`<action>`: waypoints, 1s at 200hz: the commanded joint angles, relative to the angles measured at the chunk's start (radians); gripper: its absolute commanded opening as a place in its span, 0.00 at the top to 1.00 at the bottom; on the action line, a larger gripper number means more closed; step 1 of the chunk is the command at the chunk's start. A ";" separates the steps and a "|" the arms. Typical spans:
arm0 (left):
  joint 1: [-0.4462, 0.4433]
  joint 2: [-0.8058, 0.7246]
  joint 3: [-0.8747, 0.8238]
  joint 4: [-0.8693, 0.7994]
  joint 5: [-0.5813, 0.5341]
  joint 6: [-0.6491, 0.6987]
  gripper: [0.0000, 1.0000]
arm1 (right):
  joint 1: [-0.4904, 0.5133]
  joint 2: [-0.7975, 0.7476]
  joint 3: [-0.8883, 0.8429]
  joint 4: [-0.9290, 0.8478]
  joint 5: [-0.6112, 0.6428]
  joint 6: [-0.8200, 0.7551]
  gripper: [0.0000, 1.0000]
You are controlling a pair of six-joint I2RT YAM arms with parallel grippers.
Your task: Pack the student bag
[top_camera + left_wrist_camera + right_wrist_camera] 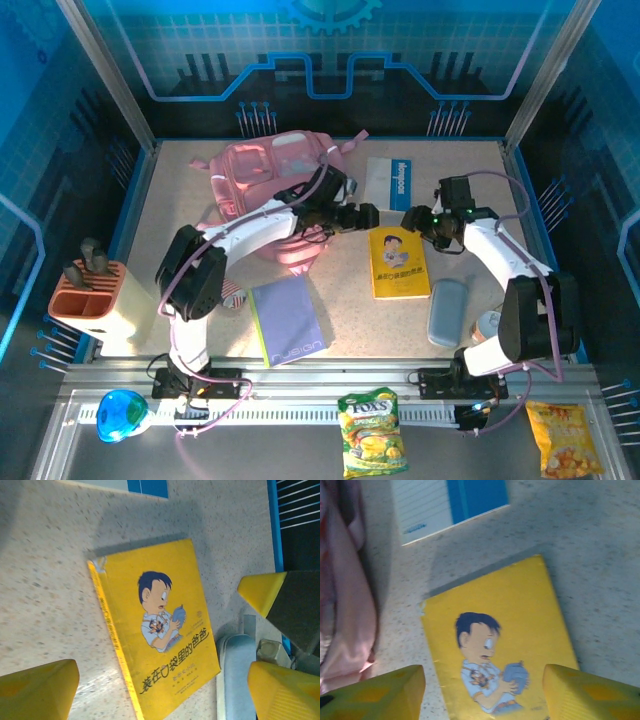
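The student bag (pixel 268 185), a soft pink backpack, lies at the back left of the table; its pink fabric fills the left edge of the right wrist view (pixel 345 605). A yellow book with a cartoon boy (pixel 398 262) lies flat on the table to its right. My left gripper (pixel 365 215) reaches across over the bag's front and hovers open above the book (pixel 155 625), its yellow fingertips (pixel 35 690) wide apart. My right gripper (pixel 415 222) hangs open over the same book (pixel 495 610), its fingertips (pixel 590 692) astride the cover. Neither holds anything.
A blue-and-white notebook (pixel 388 182) lies behind the book. A purple notebook (pixel 287 318) and a grey pencil case (pixel 448 312) lie nearer the front. A holder with dark tools (pixel 95 300) stands at the left edge. Snack bags (pixel 372 432) sit on the front rail.
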 commanded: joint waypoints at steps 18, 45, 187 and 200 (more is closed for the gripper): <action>-0.051 0.085 0.005 0.058 0.015 -0.145 0.19 | -0.049 0.049 -0.004 -0.089 0.045 -0.071 0.46; -0.072 0.133 0.013 0.065 0.000 -0.194 0.27 | -0.054 0.114 -0.001 -0.096 0.050 -0.088 0.59; -0.073 0.261 0.081 0.011 -0.003 -0.226 0.52 | -0.081 0.265 -0.008 -0.077 0.011 -0.075 0.70; -0.073 0.273 0.088 0.011 0.009 -0.230 0.52 | -0.082 0.267 -0.007 -0.077 0.006 -0.075 0.70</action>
